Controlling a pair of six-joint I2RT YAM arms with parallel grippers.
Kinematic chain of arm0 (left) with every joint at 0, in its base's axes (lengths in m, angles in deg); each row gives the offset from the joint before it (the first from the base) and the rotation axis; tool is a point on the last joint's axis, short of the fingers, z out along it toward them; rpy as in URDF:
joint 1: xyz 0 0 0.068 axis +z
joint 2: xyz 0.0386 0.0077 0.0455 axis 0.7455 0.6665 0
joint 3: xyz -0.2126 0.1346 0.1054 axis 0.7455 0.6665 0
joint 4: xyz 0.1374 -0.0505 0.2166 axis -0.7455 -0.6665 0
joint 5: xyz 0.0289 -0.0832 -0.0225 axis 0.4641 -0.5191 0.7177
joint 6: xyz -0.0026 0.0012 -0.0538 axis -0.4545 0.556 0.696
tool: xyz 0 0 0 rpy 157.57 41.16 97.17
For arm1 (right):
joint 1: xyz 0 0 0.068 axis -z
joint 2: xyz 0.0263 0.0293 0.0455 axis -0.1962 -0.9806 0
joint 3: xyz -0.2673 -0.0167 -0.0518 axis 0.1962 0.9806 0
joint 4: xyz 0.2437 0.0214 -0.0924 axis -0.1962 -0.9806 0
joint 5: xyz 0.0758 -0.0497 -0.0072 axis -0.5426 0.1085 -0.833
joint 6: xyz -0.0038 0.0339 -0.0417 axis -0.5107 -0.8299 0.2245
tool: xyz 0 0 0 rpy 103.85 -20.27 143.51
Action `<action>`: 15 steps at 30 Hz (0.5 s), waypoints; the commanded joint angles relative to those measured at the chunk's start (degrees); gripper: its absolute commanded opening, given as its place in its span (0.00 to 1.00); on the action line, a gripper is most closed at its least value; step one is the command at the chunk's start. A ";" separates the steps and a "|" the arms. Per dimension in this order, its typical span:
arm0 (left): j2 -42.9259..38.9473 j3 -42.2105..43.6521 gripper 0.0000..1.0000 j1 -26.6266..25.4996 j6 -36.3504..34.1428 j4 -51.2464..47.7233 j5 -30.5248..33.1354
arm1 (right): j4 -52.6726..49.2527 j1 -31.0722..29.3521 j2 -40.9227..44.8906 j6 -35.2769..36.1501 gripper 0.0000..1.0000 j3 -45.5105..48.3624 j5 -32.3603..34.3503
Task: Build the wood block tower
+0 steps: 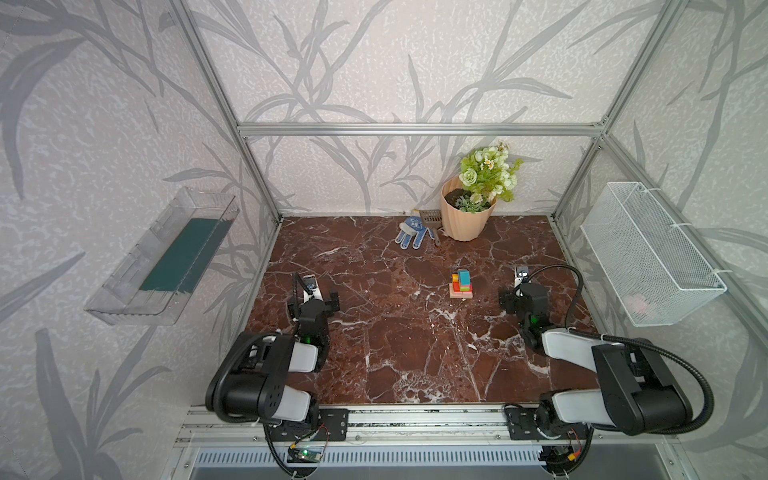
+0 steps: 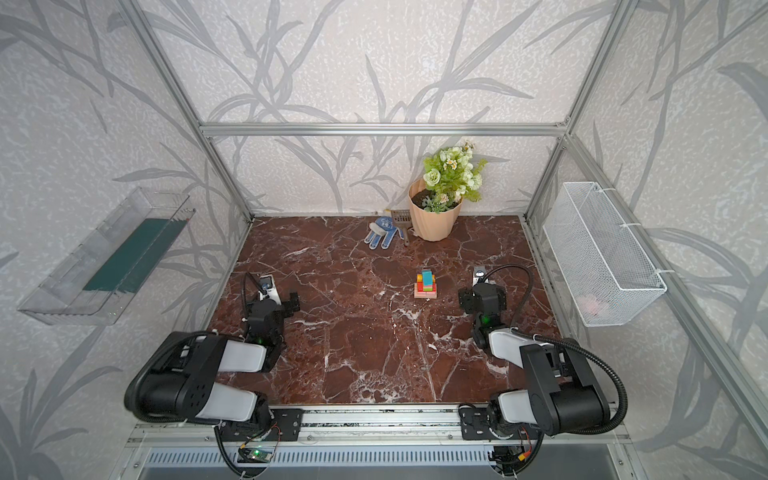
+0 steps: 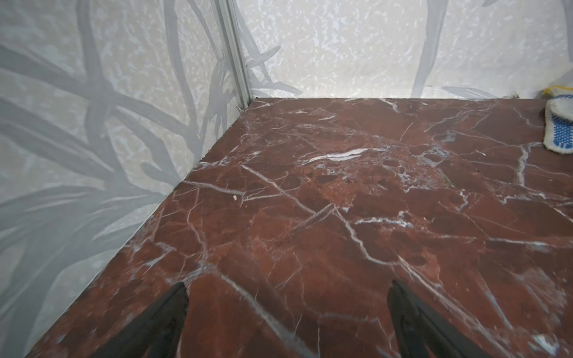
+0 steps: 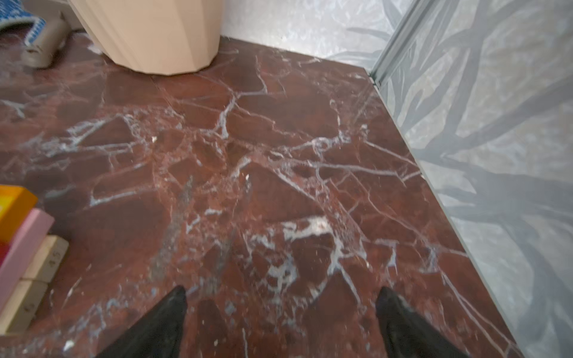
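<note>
fingers (image 4: 161, 325) spread on right gripper (image 4: 282, 291) and left gripper (image 3: 289, 284), both empty. tower (image 1: 461, 284) looks light, rigid, tippy; grip blocks (image 4: 24, 241) by flat sides.

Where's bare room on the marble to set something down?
Bare: the front-centre stretch between left claw and right claw, nearer than the tower; also the back-left corner beside the glove. Crowded: back wall around glove, scoop and flowerpot.

Grey leaf-patterned walls (image 1: 374, 62) all round, evenly lit. Red marble worktop (image 1: 395, 353) below; clear shelf (image 1: 162, 262) left, wire basket (image 1: 648, 253) right.
</note>
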 commanded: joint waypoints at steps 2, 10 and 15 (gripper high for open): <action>1.11 -2.62 0.99 3.14 2.20 2.11 -5.70 | -0.48 1.15 -1.83 0.73 0.90 -4.73 -6.34; 0.99 -4.20 0.99 4.96 4.63 -1.12 -6.23 | 14.52 2.03 -7.32 -0.89 0.99 0.78 -9.43; 1.17 -8.22 0.99 4.94 4.31 -8.50 -6.74 | 21.60 1.86 -10.32 -0.91 0.99 1.89 -8.19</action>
